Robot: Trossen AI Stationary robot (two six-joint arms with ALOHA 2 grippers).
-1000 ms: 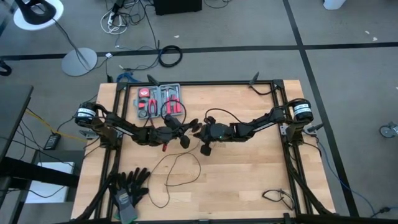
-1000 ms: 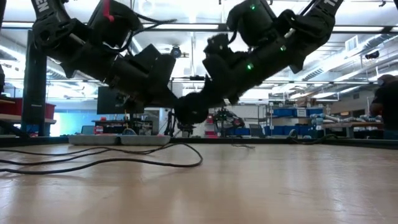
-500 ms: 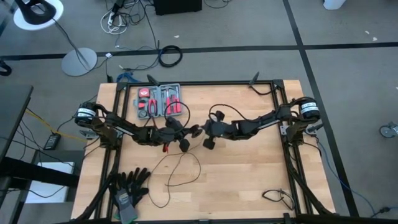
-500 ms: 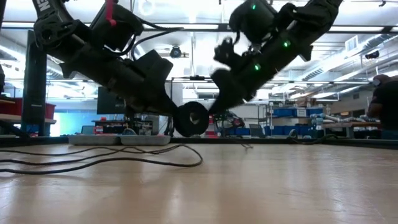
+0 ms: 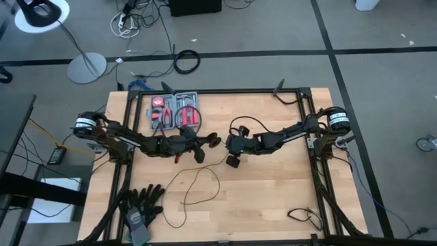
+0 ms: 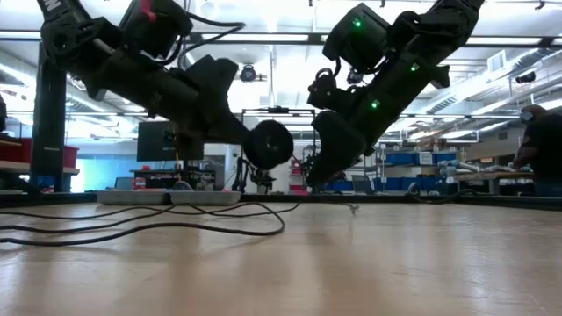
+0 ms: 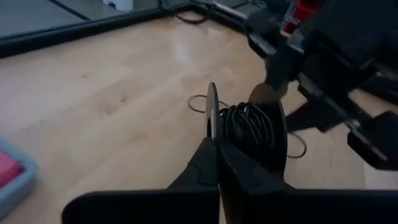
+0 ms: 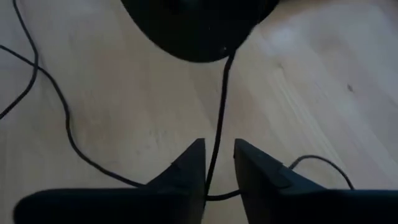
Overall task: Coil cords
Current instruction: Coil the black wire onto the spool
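Partly, the coiling is under way: several turns of the cord (image 7: 249, 127) already sit wound on the disc (image 6: 268, 144), while a long slack run lies loose on the surface (image 5: 273, 198), looping from below the disc toward the gloves (image 5: 140, 205) at the near left corner. That loose run is what remains to be wound, and by the look of it, it is most of the cord.

The left end effector (image 7: 214, 155) is clenched on the disc, its fingers pinched edge-on against one flange, with the wound turns just beyond the tips. In the low view it holds the disc up off the surface, near the middle, in front of the tool tray (image 5: 175, 111).

The right end effector (image 8: 217, 163) sits just beside the disc, on the side away from the left arm. Its fingers (image 8: 189, 163) stand slightly apart, and the strand coming off the disc runs down through the gap between them; it does not look pinched, so I judge it released, guiding rather than gripping. In the high view this end effector (image 5: 233, 152) is close to the disc but not touching it.

The next turn probably needs the right arm to take up slack from the run below the disc.
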